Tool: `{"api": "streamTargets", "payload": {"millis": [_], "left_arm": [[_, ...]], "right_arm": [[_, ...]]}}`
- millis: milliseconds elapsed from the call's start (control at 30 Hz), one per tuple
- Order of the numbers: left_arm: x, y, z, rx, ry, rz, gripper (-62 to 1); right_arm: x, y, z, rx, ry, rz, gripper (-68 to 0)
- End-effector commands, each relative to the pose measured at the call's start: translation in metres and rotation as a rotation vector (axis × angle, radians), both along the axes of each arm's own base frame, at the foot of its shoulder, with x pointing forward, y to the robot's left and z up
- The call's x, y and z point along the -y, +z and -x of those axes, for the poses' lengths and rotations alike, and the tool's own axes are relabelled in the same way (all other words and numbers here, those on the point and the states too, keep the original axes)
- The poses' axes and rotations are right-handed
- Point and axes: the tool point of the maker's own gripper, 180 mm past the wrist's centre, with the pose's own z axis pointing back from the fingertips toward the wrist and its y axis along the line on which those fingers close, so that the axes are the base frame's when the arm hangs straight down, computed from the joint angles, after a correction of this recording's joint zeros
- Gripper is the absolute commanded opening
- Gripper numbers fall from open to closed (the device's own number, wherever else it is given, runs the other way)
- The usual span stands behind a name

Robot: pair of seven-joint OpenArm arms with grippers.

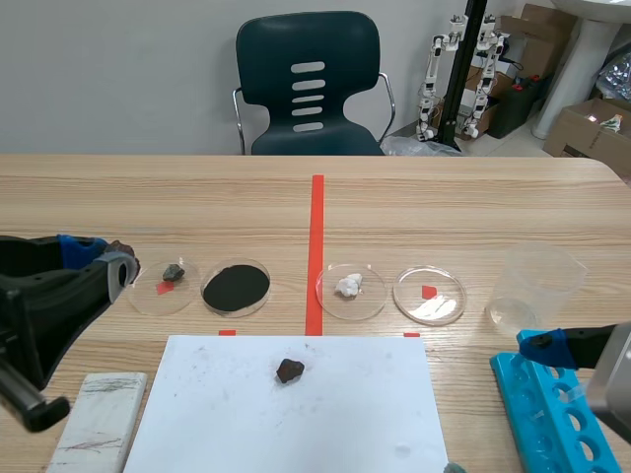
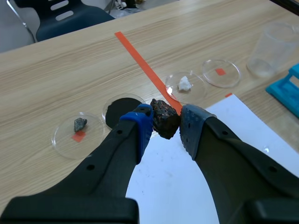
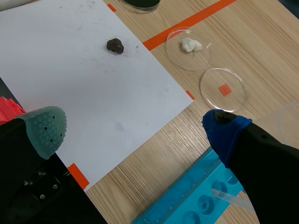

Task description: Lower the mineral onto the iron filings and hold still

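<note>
A dark reddish-brown mineral [image 2: 164, 120] is pinched between the pads of my left gripper [image 2: 166, 125], which is shut on it above the table. In the scene view the left gripper [image 1: 116, 258] hangs left of the row of dishes. The petri dish of black iron filings [image 1: 236, 287] [image 2: 122, 108] lies ahead of the held mineral, apart from it. A second brown mineral [image 1: 289, 371] [image 3: 115, 45] rests on the white paper [image 1: 296, 424]. My right gripper [image 3: 135, 133] [image 1: 550, 347] stands open over the paper's right edge, holding nothing.
More dishes stand in the row: one with a grey stone [image 1: 174, 271], one with a white lump [image 1: 349, 286], one empty [image 1: 429, 294]. A clear beaker [image 1: 532, 286] and a blue tube rack [image 1: 552, 414] are at the right. A white plate [image 1: 99, 419] lies front left.
</note>
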Motion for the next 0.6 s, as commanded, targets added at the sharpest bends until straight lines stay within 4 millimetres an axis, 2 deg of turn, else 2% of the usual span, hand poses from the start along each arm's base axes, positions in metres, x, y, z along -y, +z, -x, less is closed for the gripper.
{"api": "streamTargets", "payload": {"millis": [0, 133, 300, 567], "left_arm": [[-0.003, -0.002, -0.009, 0.009, 0.045, 0.028, -50.9], [-0.009, -0.029, -0.024, -0.068, 0.107, 0.023, -50.9], [-0.003, -0.057, -0.043, -0.188, 0.125, -0.006, -50.9], [0.013, -0.067, -0.082, -0.336, 0.137, -0.038, -50.9]], "right_arm": [[-0.004, 0.011, -0.006, 0.035, 0.001, -0.024, -6.7], [-0.004, 0.011, -0.006, 0.035, 0.001, -0.024, -6.7], [-0.004, 0.011, -0.006, 0.035, 0.001, -0.024, -6.7], [-0.004, 0.011, -0.006, 0.035, 0.001, -0.024, -6.7]]}}
